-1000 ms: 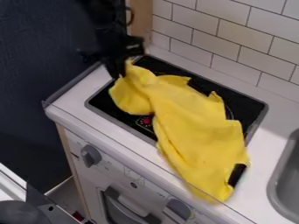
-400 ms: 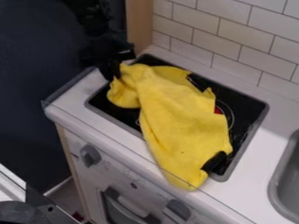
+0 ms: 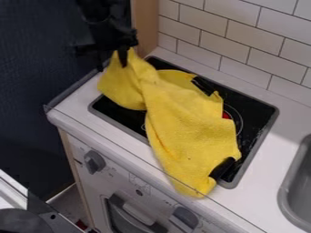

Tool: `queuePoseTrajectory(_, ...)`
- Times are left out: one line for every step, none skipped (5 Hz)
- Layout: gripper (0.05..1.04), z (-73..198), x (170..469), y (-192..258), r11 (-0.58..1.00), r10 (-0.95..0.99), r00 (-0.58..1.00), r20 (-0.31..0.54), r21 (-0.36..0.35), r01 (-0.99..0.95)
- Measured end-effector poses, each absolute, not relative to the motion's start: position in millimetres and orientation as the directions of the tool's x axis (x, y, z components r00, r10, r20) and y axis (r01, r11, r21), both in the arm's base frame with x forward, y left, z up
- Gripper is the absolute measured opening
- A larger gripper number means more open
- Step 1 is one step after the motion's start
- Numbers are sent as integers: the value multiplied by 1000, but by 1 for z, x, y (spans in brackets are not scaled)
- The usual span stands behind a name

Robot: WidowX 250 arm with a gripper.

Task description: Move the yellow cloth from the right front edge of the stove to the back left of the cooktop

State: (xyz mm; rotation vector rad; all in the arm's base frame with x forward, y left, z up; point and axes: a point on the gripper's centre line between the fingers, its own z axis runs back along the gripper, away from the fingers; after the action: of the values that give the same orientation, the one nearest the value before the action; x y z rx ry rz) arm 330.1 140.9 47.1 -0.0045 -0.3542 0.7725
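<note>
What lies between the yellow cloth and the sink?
In the camera view, from cloth to sink: a strip of black stovetop, its grey rim, then white countertop.

Cloth (image 3: 188, 123) across stovetop (image 3: 254, 142), sink (image 3: 295, 187) to the right, tiled wall (image 3: 246, 38) behind, knobs (image 3: 94, 162) in front

We see a robot arm (image 3: 100, 14), black all over, against a dark blue-black surface, so that parts of its outline blend in. The upper part looks bulky and blocky, with faint grey highlights along its edges. Below it we make out the gripper (image 3: 112, 66), also black, with a broad, angular body that juts out sideways, and narrow black fingers (image 3: 123, 57). Finer details are lost to us in the darkness.
</note>
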Motion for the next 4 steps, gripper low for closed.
queuePoseTrajectory(1002,58,337,131,707,697,648,306,-141,-693)
queuePoseTrajectory(1001,71,349,118,705,702,642,306,-176,-687)
queuePoseTrajectory(1001,76,352,93,691,719,647,256,-158,-705)
queuePoseTrajectory(1001,73,344,53,683,729,666,157,-113,-721)
